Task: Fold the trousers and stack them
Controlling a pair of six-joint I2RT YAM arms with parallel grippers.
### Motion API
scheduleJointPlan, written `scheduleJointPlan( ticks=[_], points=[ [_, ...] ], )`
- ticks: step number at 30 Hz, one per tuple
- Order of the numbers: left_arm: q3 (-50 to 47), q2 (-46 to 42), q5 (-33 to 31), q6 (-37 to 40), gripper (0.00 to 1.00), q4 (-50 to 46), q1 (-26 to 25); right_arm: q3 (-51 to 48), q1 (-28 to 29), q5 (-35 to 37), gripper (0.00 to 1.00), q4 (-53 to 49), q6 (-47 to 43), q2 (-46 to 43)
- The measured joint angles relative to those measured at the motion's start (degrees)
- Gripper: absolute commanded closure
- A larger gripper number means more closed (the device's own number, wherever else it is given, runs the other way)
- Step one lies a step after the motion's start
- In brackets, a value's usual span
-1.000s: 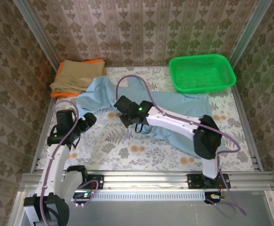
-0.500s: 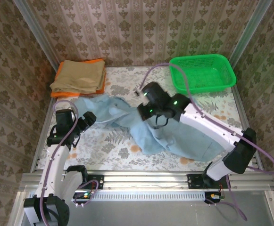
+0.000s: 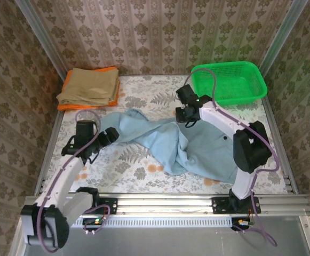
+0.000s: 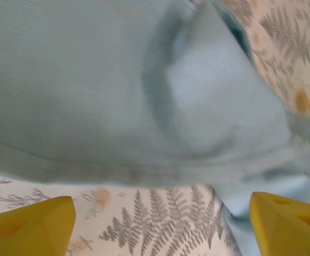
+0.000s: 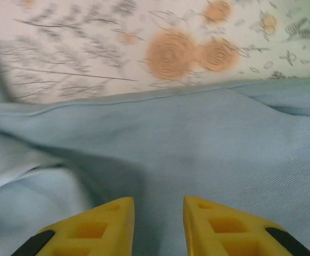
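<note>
Wallpapered walls point(image 3: 160, 32) are enclosing the bench point(image 3: 144, 96), trousers point(image 3: 197, 154) lying rumpled from mid-left toward its near right corner. Spreading seems in hand: left end effector point(image 3: 108, 136) is hovering wide open at their left end, right end effector point(image 3: 185, 116) barely parted (gripping nothing); both will be needing edge pinches next.

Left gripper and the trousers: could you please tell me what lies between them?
In the left wrist view, only a bare strip of fern-printed table lies between the left gripper and the trousers.
</note>
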Motion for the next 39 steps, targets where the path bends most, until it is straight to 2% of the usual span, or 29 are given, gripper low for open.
scheduleJointPlan(
  ticks=[6, 9, 15, 18, 20, 24, 29, 34, 36, 39],
  points=[
    [-5.86, -8.35, -8.70, -3.93, 0.36, -1.81, -19.96, -0.72, 10.32, 3.08, 0.68, 0.33, 0.79, -11.04],
    [-9.07, -4.48, -11.93, -3.91, 0.39, -1.05, -23.91, -3.76, 11.56, 3.02, 0.68, 1.62, 1.79, -14.67],
    [-9.38, 13.55, -16.68, 0.83, 0.53, 9.20, -24.50, -11.96, 11.06, 2.80, 0.68, 3.45, 4.31, -15.32],
    [-7.65, 21.16, -19.37, 4.17, 0.51, 14.27, -24.52, -15.06, 11.06, 2.05, 0.69, 4.57, 5.20, -15.34],
    [-6.38, 23.58, -20.74, 5.99, 0.46, 15.37, -24.46, -16.94, 11.06, 1.73, 0.69, 5.57, 5.62, -15.72],
    [-5.73, 26.29, -20.06, 8.02, 0.43, 18.91, -22.38, -20.02, 11.02, 1.62, 0.69, 6.40, 6.05, -17.73],
    [-3.32, 29.18, -17.33, 9.97, 0.43, 17.66, -20.17, -21.79, 11.02, 1.55, 0.69, 6.49, 6.69, -19.98],
    [-2.08, 30.14, -15.93, 12.24, 0.48, 16.59, -19.02, -22.32, 11.02, 1.55, 0.69, 6.78, 6.86, -20.28],
    [-1.60, 30.47, -13.90, 12.83, 0.52, 16.24, -17.33, -22.36, 11.02, 1.55, 0.69, 6.80, 6.86, -20.50],
    [-1.49, 30.16, -10.54, 13.62, 0.51, 16.15, -15.04, -22.36, 10.91, 1.55, 0.69, 6.84, 6.86, -20.63]
  ],
)
